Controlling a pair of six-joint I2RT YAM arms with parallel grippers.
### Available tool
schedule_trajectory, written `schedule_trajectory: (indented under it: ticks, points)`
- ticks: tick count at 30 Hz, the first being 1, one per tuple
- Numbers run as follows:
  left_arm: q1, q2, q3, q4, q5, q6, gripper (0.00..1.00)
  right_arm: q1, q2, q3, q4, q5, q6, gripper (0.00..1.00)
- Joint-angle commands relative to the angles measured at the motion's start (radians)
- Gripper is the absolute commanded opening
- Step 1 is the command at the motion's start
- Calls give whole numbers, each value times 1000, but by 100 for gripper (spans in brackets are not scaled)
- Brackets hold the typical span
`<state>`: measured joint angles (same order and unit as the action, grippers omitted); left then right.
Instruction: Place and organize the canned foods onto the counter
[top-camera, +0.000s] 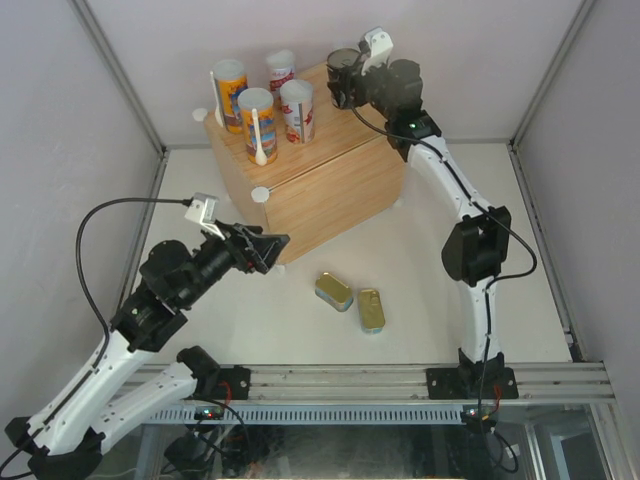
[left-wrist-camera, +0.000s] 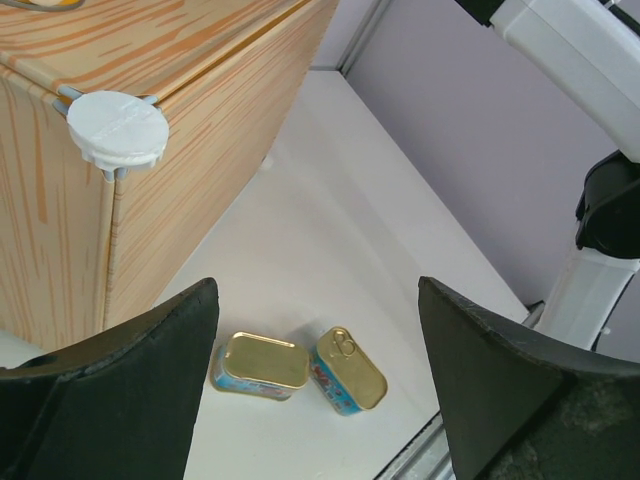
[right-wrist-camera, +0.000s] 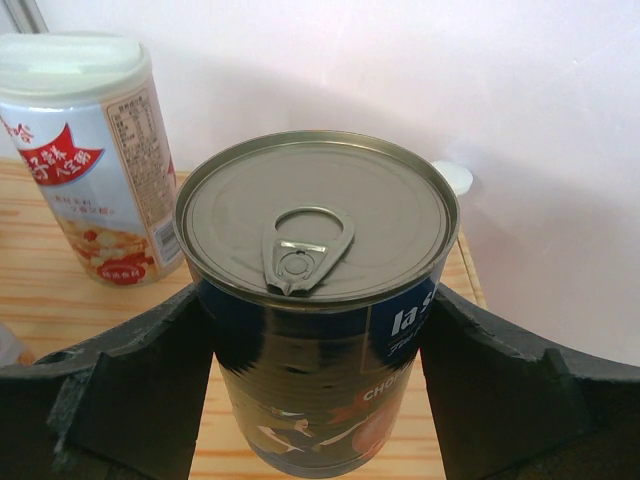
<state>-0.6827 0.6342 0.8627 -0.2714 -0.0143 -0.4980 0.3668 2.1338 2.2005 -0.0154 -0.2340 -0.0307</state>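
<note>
well, the left tool (top-camera: 268, 250) hangs with its jaws spread wide and nothing between them, just off the front left corner of the raised light wood-grain box bench with white round corner caps (top-camera: 340, 195). a little nearer the arm bases, on the flat white lower bench (top-camera: 300, 335), lie two flat gold-topped teal-sided tins, the left tin (top-camera: 334, 291) and the right tin (top-camera: 371, 310), just beside each other. these i judge to be the work still left, since neither is up on the wood yet. one shows a ring-pull, and their side labels are too small to read. on the wood top, toward its left half, four containers already stand upright in a loose cluster: a tall orange-and-blue tube with a white spoon on its side (top-camera: 257, 125), a second orange-and-blue tube (top-camera: 230, 95) behind it, a white-and-red tube with a white lid (top-camera: 297, 110) and a second white-and-red tube (top-camera: 281, 70) further back. farthest away, at the back right corner, the right tool (right-wrist-camera: 316, 350) is closed on the dark-blue can with a silver ring-pull top (right-wrist-camera: 316, 215), a finger against each side. the can is upright over the wood, though i cannot tell whether its base is down, so a fifth of seven looks nearly placed. its label reads "la s", cut off round the curve, and lower "cho". the white-and-red tube beside it carries white characters on a red banner and fine print i cannot read.
</note>
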Motion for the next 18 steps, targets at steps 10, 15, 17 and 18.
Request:
schedule_trajectory:
  ticks: [10, 15, 17, 18]
  points:
    - [39, 40, -8, 34, 26, 91, 85, 6, 94, 234, 219, 21, -14, 0]
    - [49, 34, -13, 32, 24, 101, 85, 9, 127, 265, 231, 27, -17, 0]
    - [53, 31, -16, 31, 26, 101, 85, 11, 136, 273, 235, 31, -16, 0]
    - [55, 30, -16, 31, 26, 101, 85, 13, 140, 275, 237, 33, -17, 0]
